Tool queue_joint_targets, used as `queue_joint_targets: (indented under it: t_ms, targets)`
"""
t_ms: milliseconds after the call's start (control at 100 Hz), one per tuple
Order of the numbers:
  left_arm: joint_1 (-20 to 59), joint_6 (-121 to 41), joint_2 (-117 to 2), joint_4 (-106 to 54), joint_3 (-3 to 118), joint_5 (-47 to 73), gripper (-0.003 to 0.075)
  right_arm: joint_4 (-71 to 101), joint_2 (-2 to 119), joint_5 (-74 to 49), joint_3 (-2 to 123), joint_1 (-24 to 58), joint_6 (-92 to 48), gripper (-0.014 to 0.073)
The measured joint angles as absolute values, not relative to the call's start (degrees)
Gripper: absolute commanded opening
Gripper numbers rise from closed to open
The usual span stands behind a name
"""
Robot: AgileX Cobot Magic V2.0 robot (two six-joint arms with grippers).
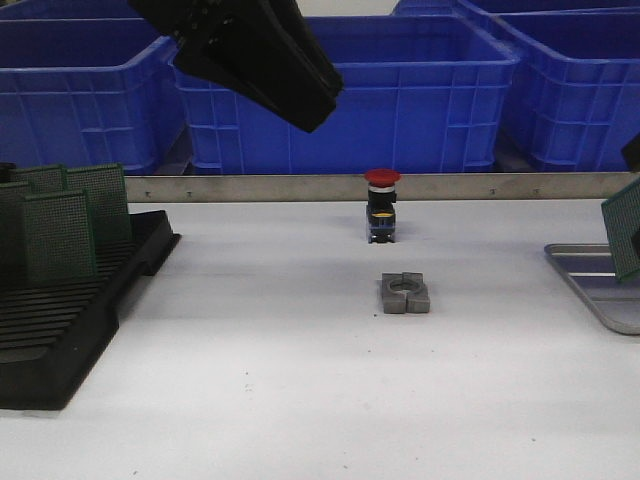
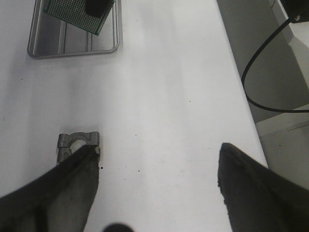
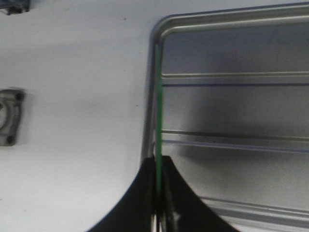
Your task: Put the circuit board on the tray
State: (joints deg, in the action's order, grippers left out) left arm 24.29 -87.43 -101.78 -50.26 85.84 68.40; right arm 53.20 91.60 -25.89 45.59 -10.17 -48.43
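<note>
The silver-grey ribbed tray [image 1: 598,272] lies at the table's right edge. My right gripper [image 3: 158,162] is shut on a green circuit board [image 3: 158,96], seen edge-on and held upright over the tray's [image 3: 231,106] near-left rim. In the front view the board [image 1: 625,232] hangs tilted above the tray, with the gripper almost out of frame. The left wrist view shows the board [image 2: 72,12] over the tray [image 2: 72,52]. My left gripper [image 1: 305,100] is raised high at the upper left; its fingers stand wide apart, open and empty [image 2: 157,164].
A black slotted rack [image 1: 60,330] at the left holds more green boards [image 1: 60,235]. A grey metal bracket [image 1: 405,293] and a red push button [image 1: 381,205] stand mid-table. Blue crates [image 1: 400,90] line the back. A black cable [image 2: 251,72] hangs off the table's edge.
</note>
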Motion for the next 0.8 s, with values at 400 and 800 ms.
queue_joint_targets:
  t_ms: [400,800]
  targets:
    - [23.9,-87.4,-101.8,-47.0,86.3,67.5,0.0494,54.0,94.6,-19.9,45.6,-10.2,-48.4,0.0631]
    - [15.5,-87.4,-101.9,-23.9,88.3,66.1,0.0494,54.0,94.6,-19.6,45.6,-10.2,-48.8,0.0611]
